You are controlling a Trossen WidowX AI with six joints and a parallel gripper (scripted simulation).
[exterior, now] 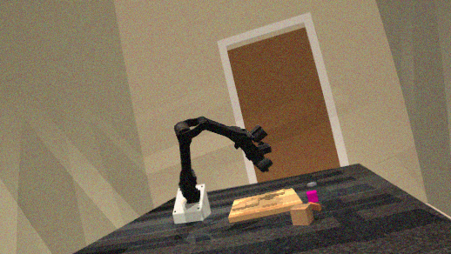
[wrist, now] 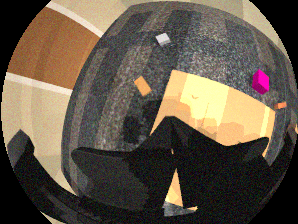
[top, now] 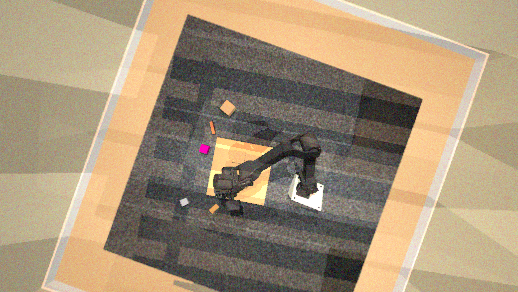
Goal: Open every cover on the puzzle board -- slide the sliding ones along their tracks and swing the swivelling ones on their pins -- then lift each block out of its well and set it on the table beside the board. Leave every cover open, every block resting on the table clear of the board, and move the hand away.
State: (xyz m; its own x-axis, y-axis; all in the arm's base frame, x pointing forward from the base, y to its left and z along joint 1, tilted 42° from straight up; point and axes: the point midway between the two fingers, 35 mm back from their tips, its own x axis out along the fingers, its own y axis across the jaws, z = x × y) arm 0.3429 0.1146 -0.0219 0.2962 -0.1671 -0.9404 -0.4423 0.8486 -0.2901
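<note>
The wooden puzzle board (top: 260,194) (exterior: 244,211) (wrist: 200,97) lies flat; its covers and wells are blurred or behind the arm, so I cannot tell how they stand. My gripper (exterior: 264,165) (wrist: 169,120) is shut and empty, raised above the board. On the table beside the board lie a magenta block (top: 204,149) (exterior: 312,197) (wrist: 260,82), a pale grey block (top: 184,202) (exterior: 312,184) (wrist: 163,38), an orange-tan block (top: 214,208) (wrist: 142,86), a thin orange block (top: 212,128) (wrist: 281,105) and a larger tan cube (top: 227,107) (exterior: 301,215). All are clear of the board.
The arm's white base (top: 315,201) (exterior: 191,213) stands on the dark table (top: 300,235) on the opposite side of the board from the magenta block. The arm reaches over the board and hides part of it in the top view. A brown door (exterior: 279,96) is in the wall behind.
</note>
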